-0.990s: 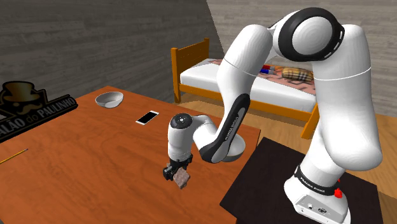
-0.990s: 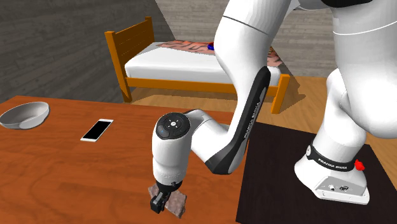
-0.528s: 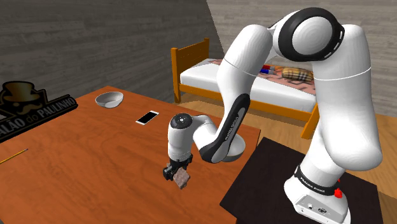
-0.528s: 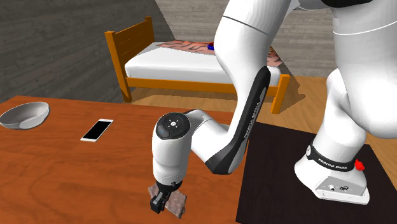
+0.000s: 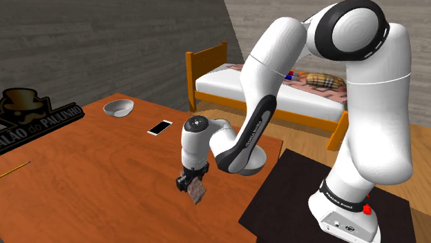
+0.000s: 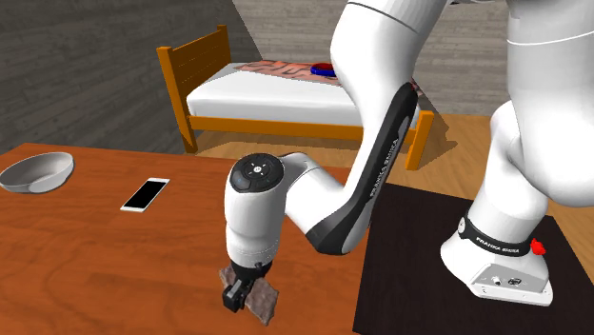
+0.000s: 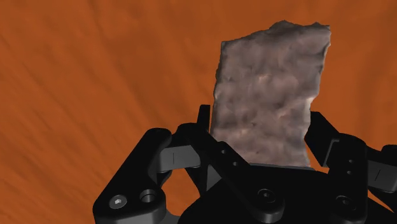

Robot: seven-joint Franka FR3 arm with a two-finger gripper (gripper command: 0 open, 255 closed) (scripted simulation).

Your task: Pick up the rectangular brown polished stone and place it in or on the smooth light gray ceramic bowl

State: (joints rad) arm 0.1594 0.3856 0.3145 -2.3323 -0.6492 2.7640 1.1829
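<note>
The jaws are shut tight on the stone [image 5: 198, 191]. It is a flat, brownish-grey slab with a rough face. In the wrist view the stone [image 7: 270, 95] stands up between the two black fingers [image 7: 203, 137], and the orange wood of the bench [image 7: 95, 83] lies behind it. That view shows the pinch up close.

The shoulder view shows where this is. The stone hangs under the white arm [image 5: 359, 103], low over the near side of the bench [image 5: 83, 179], close to the black stand [image 5: 290, 200]. I cannot tell if the stone touches the wood. The same view shows a thin pencil [image 5: 15, 169] near its left edge and a dark sign [image 5: 34, 114] with a hat on it at the back of the bench.

The second exterior view looks from lower down. There the stone [image 6: 249, 295] sticks out on both sides of the jaws, tilted a bit.

The bowl [image 5: 119, 108] is light grey and sits at the far end of the bench, well apart from the stone. In the second exterior view the bowl [image 6: 38, 173] shows a smooth grey inside. A phone [image 6: 145, 194] lies flat between the bowl and the arm.

A bed [image 6: 286, 95] with a wooden frame stands behind the bench.
</note>
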